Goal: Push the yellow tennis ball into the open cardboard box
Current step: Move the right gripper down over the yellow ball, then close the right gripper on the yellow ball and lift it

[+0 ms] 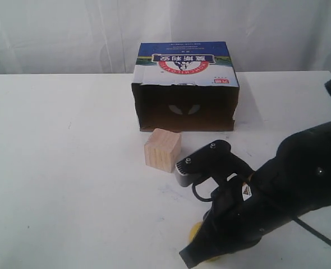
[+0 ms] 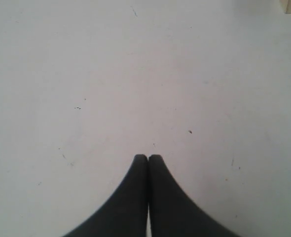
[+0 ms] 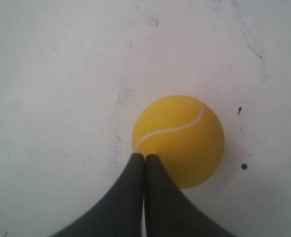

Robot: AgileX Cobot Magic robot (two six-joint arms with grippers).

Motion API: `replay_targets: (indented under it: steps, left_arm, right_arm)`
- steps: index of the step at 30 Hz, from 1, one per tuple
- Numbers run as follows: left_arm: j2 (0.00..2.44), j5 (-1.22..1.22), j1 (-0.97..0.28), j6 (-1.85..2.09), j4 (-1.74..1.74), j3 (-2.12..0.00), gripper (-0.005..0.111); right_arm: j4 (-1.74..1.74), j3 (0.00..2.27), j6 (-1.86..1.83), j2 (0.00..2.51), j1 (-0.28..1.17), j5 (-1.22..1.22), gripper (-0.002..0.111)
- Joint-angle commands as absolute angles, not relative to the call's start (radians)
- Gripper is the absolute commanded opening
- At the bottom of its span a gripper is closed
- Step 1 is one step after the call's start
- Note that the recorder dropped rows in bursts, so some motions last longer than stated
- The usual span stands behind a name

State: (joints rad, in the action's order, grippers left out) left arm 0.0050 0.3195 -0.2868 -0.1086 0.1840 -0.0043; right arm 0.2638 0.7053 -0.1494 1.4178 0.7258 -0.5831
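Down at the near edge of the tabletop (image 1: 70, 168), the yellow tennis ball (image 3: 180, 133) sits bright and round, one white seam curving across it, half hidden under the right arm (image 1: 300, 168) and well apart from the open cardboard box (image 1: 185, 84). Fingers pressed together, the right hand (image 3: 144, 156) has its tips right at the ball's edge. The left hand (image 2: 148, 157) is closed too, and the wooden cube (image 1: 162, 149) stands near the box's dark mouth.

White table (image 1: 64, 179) bears open cardboard box (image 1: 185, 67); wooden cube (image 1: 162, 149); yellow tennis ball (image 3: 180, 131).
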Motion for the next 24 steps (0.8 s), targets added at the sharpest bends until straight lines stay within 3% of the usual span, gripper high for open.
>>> replay_targets:
  steps: [1,12,24]
  left_arm:
    - [0.000,0.332,-0.292,-0.106,0.187,0.000,0.000]
    - [0.000,0.332,-0.292,-0.106,0.187,0.000,0.000]
    - [0.000,0.332,-0.292,-0.106,0.187,0.000,0.000]
  right_arm:
    - [0.191,0.708,-0.111,1.438,0.726,-0.564,0.000]
    - [-0.056,0.718,0.068,1.455,0.665,-0.506,0.000]
    - [-0.182,0.912,0.108,1.422,0.615,-0.624,0.000]
